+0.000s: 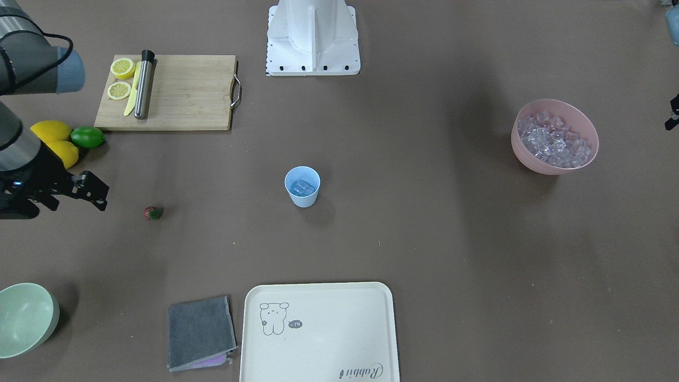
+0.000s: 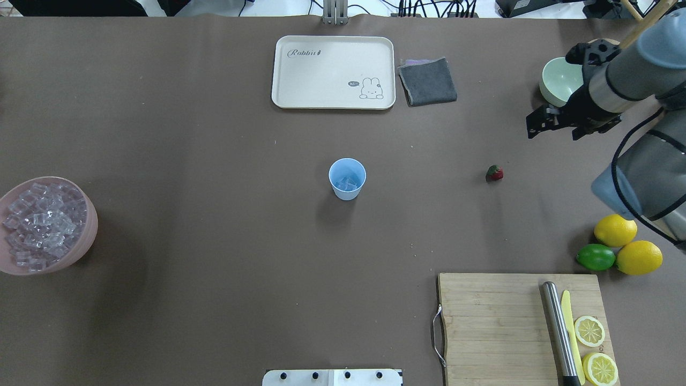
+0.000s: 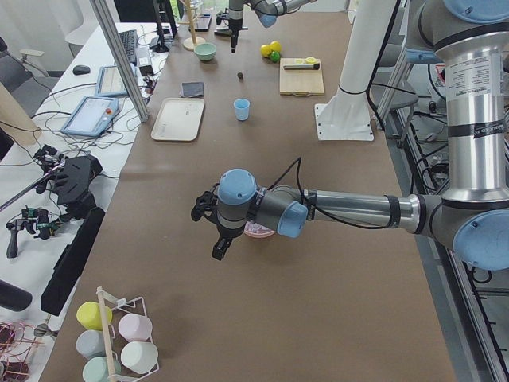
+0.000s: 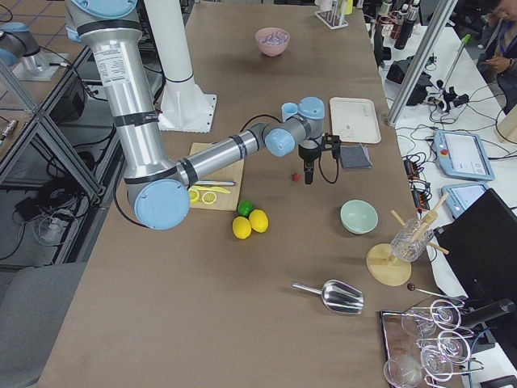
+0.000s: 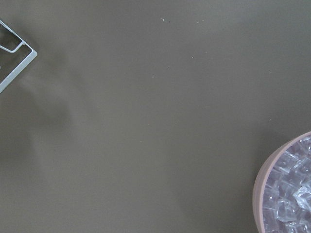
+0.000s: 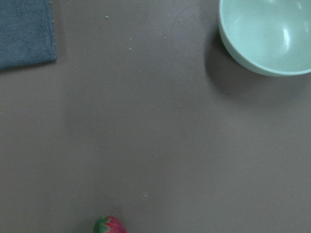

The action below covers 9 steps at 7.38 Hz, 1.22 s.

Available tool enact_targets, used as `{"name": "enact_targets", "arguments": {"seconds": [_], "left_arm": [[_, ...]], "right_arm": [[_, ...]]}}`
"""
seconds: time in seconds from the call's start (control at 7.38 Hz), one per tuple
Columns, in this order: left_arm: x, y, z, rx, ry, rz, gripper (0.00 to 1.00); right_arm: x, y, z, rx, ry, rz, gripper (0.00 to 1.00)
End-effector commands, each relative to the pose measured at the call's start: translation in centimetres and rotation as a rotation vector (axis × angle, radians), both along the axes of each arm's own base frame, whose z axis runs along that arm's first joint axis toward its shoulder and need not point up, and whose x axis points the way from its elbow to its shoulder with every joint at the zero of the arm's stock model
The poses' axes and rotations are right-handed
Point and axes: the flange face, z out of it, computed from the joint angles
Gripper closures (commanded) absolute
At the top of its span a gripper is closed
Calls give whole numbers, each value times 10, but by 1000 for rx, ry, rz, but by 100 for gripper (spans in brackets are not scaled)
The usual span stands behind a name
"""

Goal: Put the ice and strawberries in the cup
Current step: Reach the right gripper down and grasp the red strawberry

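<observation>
Red on the brown table, the strawberry (image 1: 153, 213) lies alone, well apart from the cup (image 1: 306, 200), which already holds some ice (image 1: 304, 187). The right gripper (image 1: 89, 191) hovers near the berry, jaws parted and empty. The left gripper (image 3: 220, 248) is open and empty. The berry is tiny and rounded, so an off-centre pinch may roll it away, and a clumsy release could tip the light cup

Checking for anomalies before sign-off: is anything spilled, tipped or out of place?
Only the strawberry: it lies alone on the bare tabletop, away from the lemons. The cup stands upright with ice in it, and no cubes lie loose around it or the pink bowl.
</observation>
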Motion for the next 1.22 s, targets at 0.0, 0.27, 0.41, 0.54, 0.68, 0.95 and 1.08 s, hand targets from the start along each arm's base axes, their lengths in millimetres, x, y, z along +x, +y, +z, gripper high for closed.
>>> {"name": "enact_targets", "arguments": {"seconds": [0.0,0.27,0.41,0.54,0.68,0.95,1.08], "left_arm": [[0,1,1,1,0,0,1],[-1,5,4,-5,1,0,1],[-1,6,6,2,0,0,1],[-1,7,6,4,1,0,1],[-1,6,5,7,1,-2,1],[-1,6,5,7,1,0,1],[-1,6,5,5,1,0,1]], "right_arm": [[-65,21,-16,13,19,-5,0],[-92,31,-3,36,33,-30,1],[-103,28,19,47,25,-37,2],[-110,26,32,54,24,-42,2],[-111,26,33,54,24,-43,3],[-110,29,28,50,14,-33,24],[-111,29,25,51,10,-33,77]]}}
